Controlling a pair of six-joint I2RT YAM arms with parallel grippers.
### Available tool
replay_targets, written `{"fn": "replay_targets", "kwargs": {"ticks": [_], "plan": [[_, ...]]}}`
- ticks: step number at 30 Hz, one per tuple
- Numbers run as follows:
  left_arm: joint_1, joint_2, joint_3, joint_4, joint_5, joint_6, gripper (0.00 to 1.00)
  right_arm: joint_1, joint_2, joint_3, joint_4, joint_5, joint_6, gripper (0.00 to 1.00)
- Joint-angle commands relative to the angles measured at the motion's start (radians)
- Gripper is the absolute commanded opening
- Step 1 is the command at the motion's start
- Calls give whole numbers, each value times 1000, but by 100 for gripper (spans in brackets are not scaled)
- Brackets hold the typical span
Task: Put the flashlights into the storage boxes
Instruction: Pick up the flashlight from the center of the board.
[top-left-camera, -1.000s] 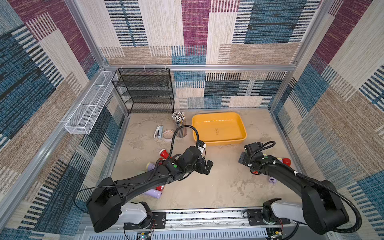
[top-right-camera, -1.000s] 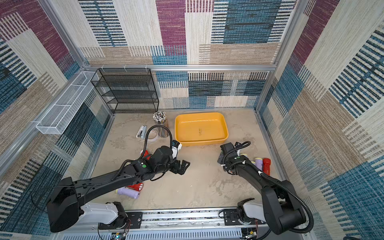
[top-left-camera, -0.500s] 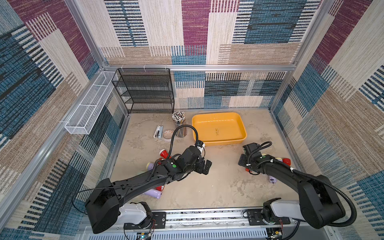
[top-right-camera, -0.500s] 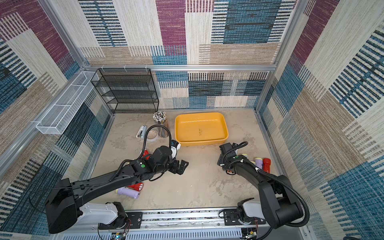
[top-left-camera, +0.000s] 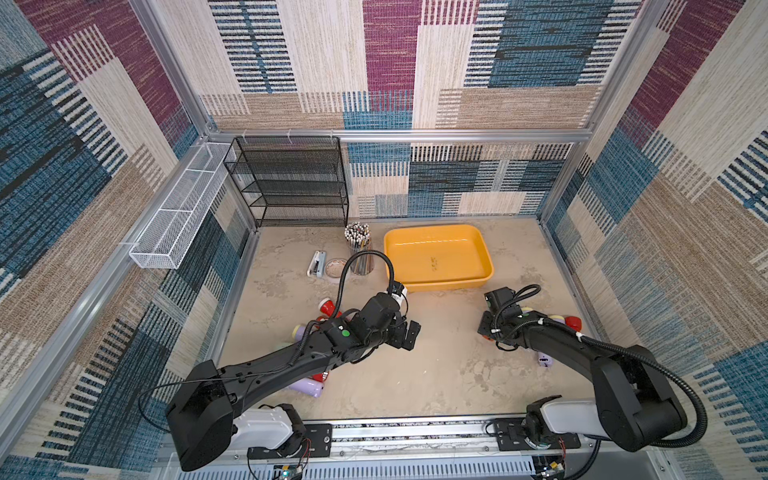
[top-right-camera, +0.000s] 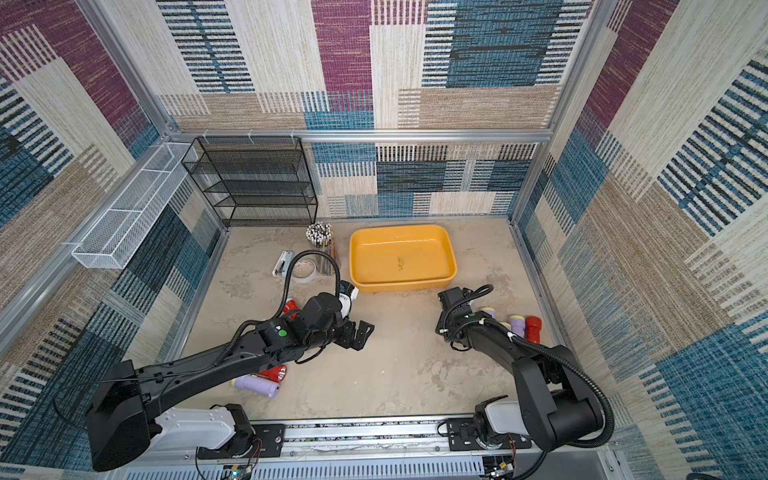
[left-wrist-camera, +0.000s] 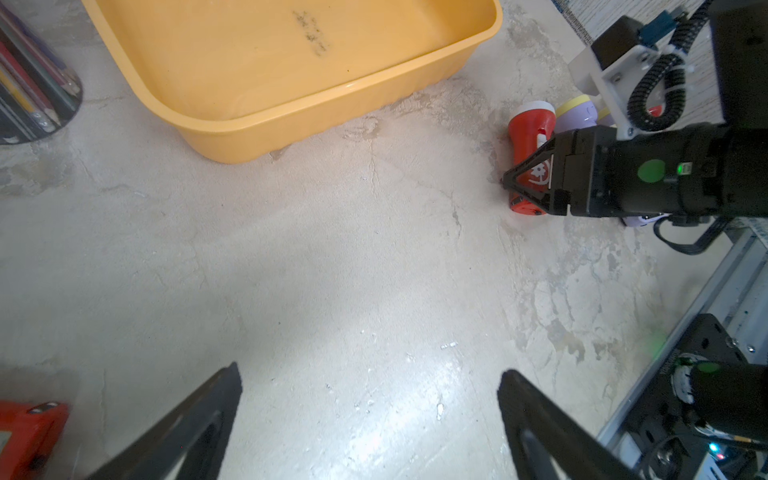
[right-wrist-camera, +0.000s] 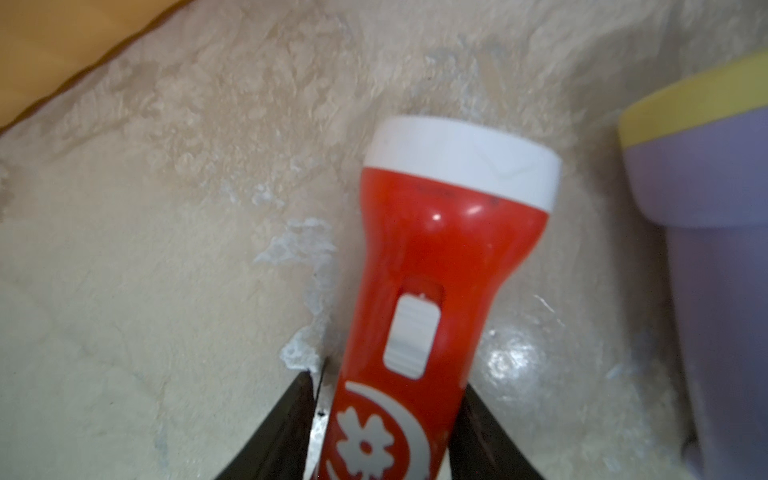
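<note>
My right tool (right-wrist-camera: 388, 384) is closing on the handle of a red flashlight (right-wrist-camera: 436, 249) with a white head, one finger on each side just behind its white switch. The flashlight lies flat on the worktop (right-wrist-camera: 166, 291), head pointing away from my wrist. Just beside it, not touching, lies a lavender flashlight (right-wrist-camera: 706, 187) with a pale-yellow head. The yellow tray (top-left-camera: 436, 283) sits near them, toward the back wall, with a dark smudge on its floor. A cup of pencils (top-left-camera: 359, 253) stands just beside the tray. My left tool (left-wrist-camera: 370, 376) hangs over the middle of the worktop, fingers spread wide apart. At the edge of the left wrist view a second red flashlight (left-wrist-camera: 29, 432) lies near one finger, blurred. In a top view, under my left arm, a fallen red flashlight (top-right-camera: 276, 372) and a pale purple flashlight (top-right-camera: 255, 384) lie side by side, close to the front rail and well apart from the tray.
</note>
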Motion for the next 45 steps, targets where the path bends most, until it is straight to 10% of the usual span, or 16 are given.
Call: {"fn": "replay_targets", "kwargs": {"ticks": [1, 45], "plan": [[-2, -22, -1, -16, -21, 8, 100, 0, 15, 5, 12, 20, 11, 51], [0, -189, -55, -85, -118, 27, 99, 1, -77, -23, -14, -51, 6, 41]]}}
